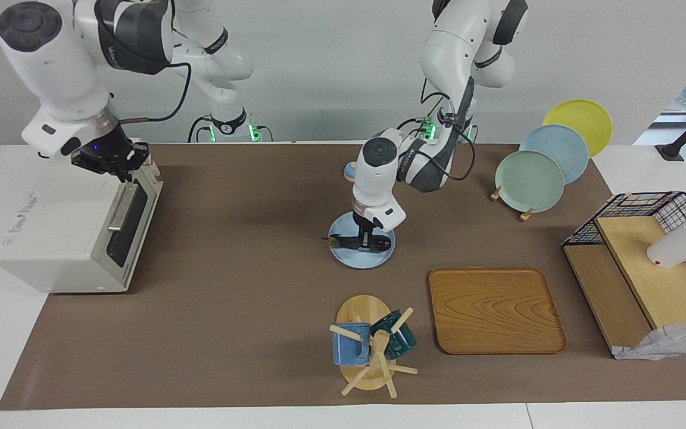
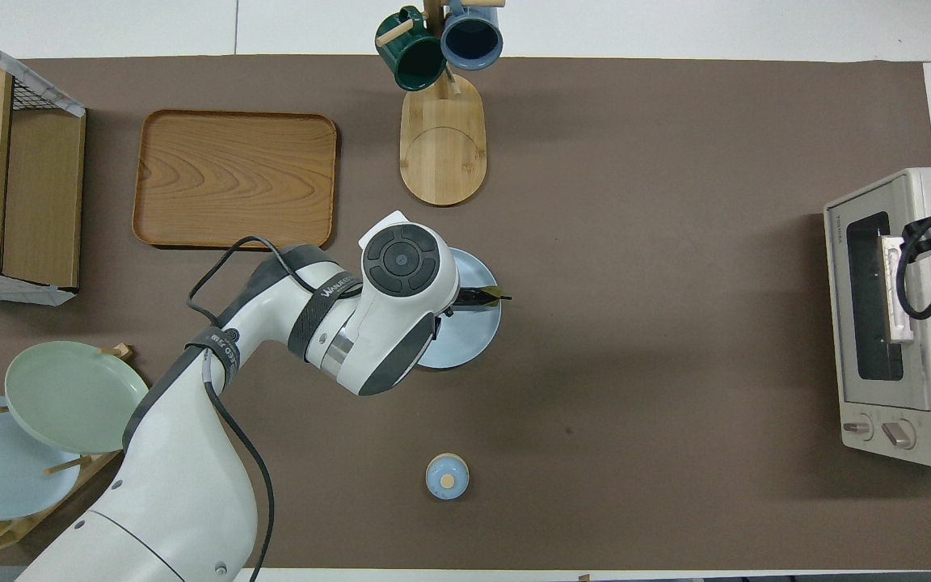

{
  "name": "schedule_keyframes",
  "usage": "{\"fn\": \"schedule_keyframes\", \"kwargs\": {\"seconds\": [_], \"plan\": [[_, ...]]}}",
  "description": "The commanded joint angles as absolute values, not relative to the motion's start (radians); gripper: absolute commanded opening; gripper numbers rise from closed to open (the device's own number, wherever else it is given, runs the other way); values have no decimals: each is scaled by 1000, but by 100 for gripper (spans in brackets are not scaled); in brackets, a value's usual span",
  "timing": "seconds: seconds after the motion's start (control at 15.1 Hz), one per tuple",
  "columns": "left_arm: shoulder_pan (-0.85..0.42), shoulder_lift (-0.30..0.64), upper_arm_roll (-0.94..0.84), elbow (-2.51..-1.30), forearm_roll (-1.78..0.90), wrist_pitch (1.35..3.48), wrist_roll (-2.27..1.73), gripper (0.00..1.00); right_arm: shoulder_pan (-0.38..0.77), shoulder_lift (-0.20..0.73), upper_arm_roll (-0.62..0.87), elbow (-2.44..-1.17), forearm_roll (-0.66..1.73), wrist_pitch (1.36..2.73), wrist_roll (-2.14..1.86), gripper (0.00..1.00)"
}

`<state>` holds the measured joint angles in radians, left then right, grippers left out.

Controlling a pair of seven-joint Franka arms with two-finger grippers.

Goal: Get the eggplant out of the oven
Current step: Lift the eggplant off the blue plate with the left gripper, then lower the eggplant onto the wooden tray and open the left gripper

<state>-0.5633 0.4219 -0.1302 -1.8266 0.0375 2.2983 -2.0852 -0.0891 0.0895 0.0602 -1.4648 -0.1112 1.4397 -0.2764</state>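
Observation:
The eggplant (image 1: 346, 242), dark and slender, lies across a small blue plate (image 1: 349, 260) in the middle of the brown mat; only its stem end (image 2: 482, 297) shows in the overhead view. My left gripper (image 1: 368, 239) stands down on the plate, shut on the eggplant's thicker half, and its hand hides the grip from above. The cream-white oven (image 1: 51, 226) sits at the right arm's end of the table with its glass door (image 2: 869, 299) closed. My right gripper (image 1: 115, 165) hovers just over the top edge of that door.
A mug tree (image 1: 370, 342) with two mugs and a wooden tray (image 1: 495, 310) lie farther from the robots than the plate. A plate rack (image 1: 530, 179) and a wire-basket shelf (image 1: 641, 268) stand at the left arm's end. A small blue lid (image 2: 447, 475) sits nearer the robots.

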Motion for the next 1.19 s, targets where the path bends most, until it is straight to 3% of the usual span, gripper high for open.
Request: {"fn": "schedule_keyframes", "kwargs": {"seconds": [0.0,0.07,0.27,0.46,0.8,1.13], "plan": [[-560,428,-129,-1821,61,2301,-2079,0,-98,117,61,-1427,-64,1414,-258,78],[-560,426,-129,-1818,61,2295,-2079,0,-97,115,60,-1427,-64,1404,-253,100],[-552,372,-88,-1806,61,2269,-2012,0,-100,77,60,-1477,-63,1373,-178,100],[-444,285,-89,-1780,49,2169,-1744,0,-45,37,48,-1516,-64,1394,-129,100],[-284,291,-84,-1709,11,2092,-1201,0,20,-40,-29,-1620,-64,1405,-123,100],[-127,331,-84,-1707,-8,2105,-570,0,24,-29,-26,-1617,-64,1410,-123,100]]}}
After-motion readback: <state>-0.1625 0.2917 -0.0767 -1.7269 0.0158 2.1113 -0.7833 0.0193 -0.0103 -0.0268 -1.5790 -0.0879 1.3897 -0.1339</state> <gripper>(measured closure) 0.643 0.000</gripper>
